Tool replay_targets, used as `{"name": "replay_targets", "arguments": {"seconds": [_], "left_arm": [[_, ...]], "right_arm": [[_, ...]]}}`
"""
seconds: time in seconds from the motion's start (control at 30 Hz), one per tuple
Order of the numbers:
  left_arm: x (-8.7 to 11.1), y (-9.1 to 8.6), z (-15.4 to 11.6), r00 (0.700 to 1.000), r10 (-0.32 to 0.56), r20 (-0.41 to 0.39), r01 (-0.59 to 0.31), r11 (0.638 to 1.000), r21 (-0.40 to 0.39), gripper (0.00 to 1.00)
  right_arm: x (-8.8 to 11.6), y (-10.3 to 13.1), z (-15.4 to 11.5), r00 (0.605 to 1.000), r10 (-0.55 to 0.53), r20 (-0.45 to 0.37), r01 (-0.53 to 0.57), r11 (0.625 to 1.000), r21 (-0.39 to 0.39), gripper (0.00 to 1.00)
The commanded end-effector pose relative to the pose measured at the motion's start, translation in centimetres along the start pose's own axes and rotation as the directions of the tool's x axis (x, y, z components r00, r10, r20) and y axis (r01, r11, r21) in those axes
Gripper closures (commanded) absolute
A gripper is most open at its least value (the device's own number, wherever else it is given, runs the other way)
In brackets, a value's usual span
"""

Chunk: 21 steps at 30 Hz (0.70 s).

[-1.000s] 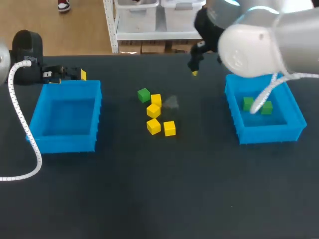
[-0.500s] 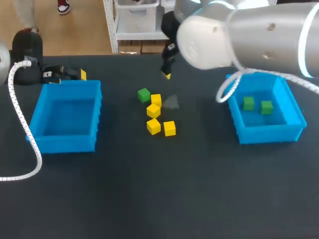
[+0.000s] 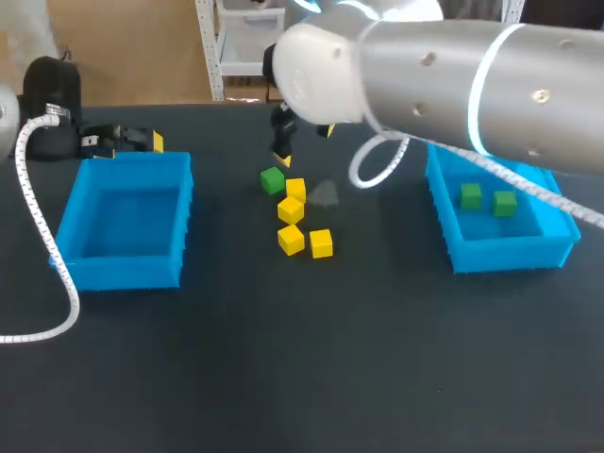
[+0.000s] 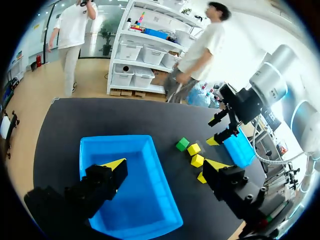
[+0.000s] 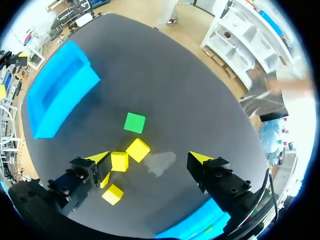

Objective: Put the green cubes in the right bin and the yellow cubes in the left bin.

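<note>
The right gripper point(image 3: 304, 144) hangs with its fingers spread wide and nothing between them. In the head view it is above the dark table point(image 3: 283, 377), just behind the green cube point(image 3: 273, 179). That cube lies loose near the middle of the table. Four yellow cubes point(image 3: 291, 209) trail from it toward the front edge; the first two sit one after the other and the last two side by side. The right bin point(image 3: 444, 222) holds two green cubes point(image 3: 470, 196), set close together. The left bin point(image 3: 184, 208) shows only its own blue floor inside. The left gripper point(image 3: 123, 142) sits just behind that bin's back wall, and from here it cannot be told how far it is open.

In the left wrist view, the left gripper point(image 4: 165, 165) is wide open and holds nothing. The left bin point(image 4: 115, 140) lies under and between its fingers, again with only blue floor inside. To the right of it are the green cube point(image 4: 182, 144) and the yellow cubes point(image 4: 194, 149). Beyond them hangs the right gripper point(image 4: 220, 131), beside a corner of the right bin point(image 4: 239, 150).

In the right wrist view, the right gripper point(image 5: 150, 157) is open and empty. The green cube point(image 5: 134, 122) lies just ahead of it. One of the yellow cubes point(image 5: 137, 149) sits between the fingers, with the others close by one finger. The left bin point(image 5: 57, 92) is well ahead and off to one side. An edge of the right bin point(image 5: 192, 225) shows under the gripper.
</note>
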State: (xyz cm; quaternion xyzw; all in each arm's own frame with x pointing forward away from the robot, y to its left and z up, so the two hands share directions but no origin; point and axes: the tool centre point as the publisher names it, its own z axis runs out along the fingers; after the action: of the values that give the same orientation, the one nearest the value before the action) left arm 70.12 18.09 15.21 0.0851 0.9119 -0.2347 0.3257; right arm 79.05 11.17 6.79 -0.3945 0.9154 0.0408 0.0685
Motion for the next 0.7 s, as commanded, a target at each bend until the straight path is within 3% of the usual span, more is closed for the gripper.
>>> {"name": "replay_targets", "arguments": {"seconds": [0.03, 0.7], "left_arm": [[0.1, 0.2, 0.0, 1.0, 0.002, 0.005, -0.002, 1.0, 0.009, 0.0], [0.1, 0.2, 0.0, 1.0, 0.002, 0.005, -0.002, 1.0, 0.009, 0.0]], "right_arm": [[-1.3, 0.0, 1.2, 0.996, -0.003, -0.085, 0.002, 1.0, -0.011, 0.0], [-3.9, 2.5, 5.0, 0.991, 0.071, -0.118, -0.076, 0.996, -0.043, 0.0]]}}
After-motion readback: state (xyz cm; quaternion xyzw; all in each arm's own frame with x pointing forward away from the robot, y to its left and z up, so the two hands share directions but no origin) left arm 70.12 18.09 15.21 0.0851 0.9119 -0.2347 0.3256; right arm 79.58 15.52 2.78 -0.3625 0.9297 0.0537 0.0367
